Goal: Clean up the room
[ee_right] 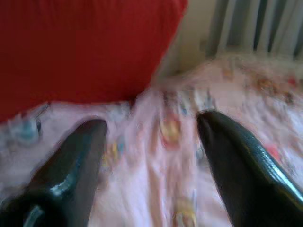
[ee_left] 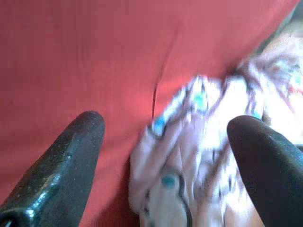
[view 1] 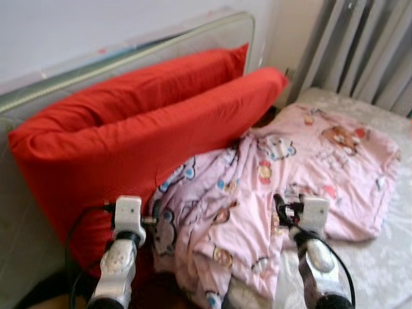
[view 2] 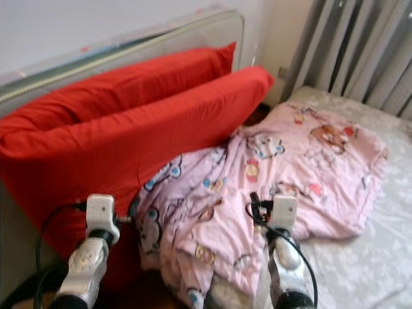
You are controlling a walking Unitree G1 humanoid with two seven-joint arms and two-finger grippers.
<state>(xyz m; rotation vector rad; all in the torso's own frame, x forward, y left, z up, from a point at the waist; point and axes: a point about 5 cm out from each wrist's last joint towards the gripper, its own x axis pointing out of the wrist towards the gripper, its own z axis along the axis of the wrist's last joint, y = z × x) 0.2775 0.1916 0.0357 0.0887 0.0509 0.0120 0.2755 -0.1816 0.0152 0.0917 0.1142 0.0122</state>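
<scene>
One big red cushion (view 1: 148, 122), folded over on itself, leans on the headboard. A crumpled pink blanket (view 1: 283, 174) with cartoon prints lies on the bed, its left edge tucked against the red cushion. My left arm (view 1: 122, 251) reaches toward that seam. In the left wrist view my left gripper (ee_left: 165, 127) is open, with red cushion (ee_left: 94, 56) and blanket edge (ee_left: 189, 156) ahead of its fingers. My right arm (view 1: 315, 244) hovers over the blanket's near part. My right gripper (ee_right: 151, 125) is open above the pink blanket (ee_right: 161, 156), holding nothing.
A padded pale headboard (view 1: 161, 42) with a metal rim runs behind the cushion. Grey curtains (view 1: 367, 51) hang at the back right. The white patterned bedsheet (view 1: 380, 270) shows at the right, past the blanket.
</scene>
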